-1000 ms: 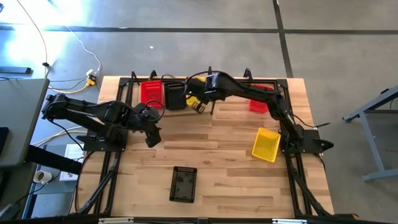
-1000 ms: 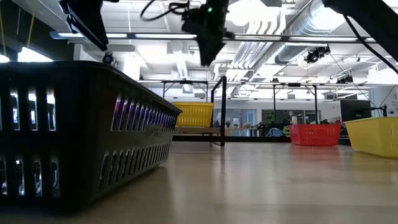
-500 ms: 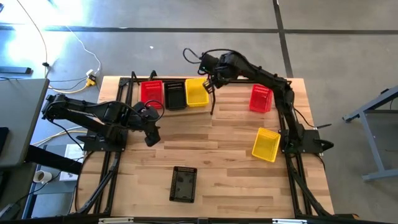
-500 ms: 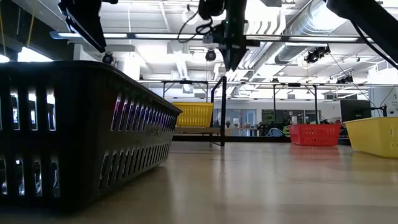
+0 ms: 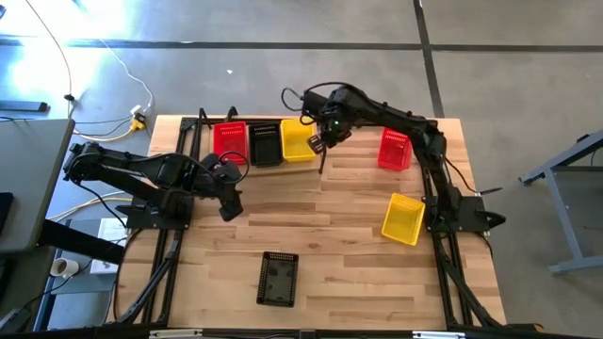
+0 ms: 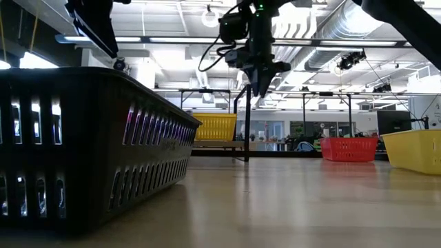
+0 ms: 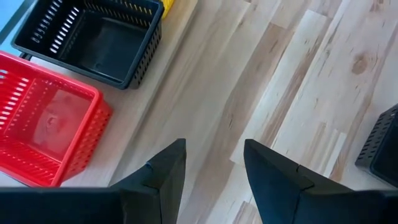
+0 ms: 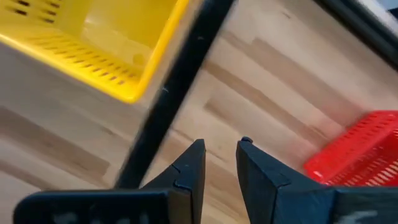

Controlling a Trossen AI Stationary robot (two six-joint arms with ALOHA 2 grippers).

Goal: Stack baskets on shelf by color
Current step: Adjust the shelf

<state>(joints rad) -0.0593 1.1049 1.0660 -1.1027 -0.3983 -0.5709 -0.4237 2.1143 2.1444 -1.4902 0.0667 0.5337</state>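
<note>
Six baskets are counted in the high view: two red, two yellow, two black. On the shelf point(image 5: 311, 162), three are lined up: a red basket point(image 5: 229, 141), a black basket point(image 5: 265, 143), a yellow basket point(image 5: 298, 140). Off the shelf, on the table point(image 5: 349, 254), three more are counted: a second red basket point(image 5: 396, 149), a second yellow basket point(image 5: 403, 218), a second black basket point(image 5: 278, 279). Two arms are seen.
</note>
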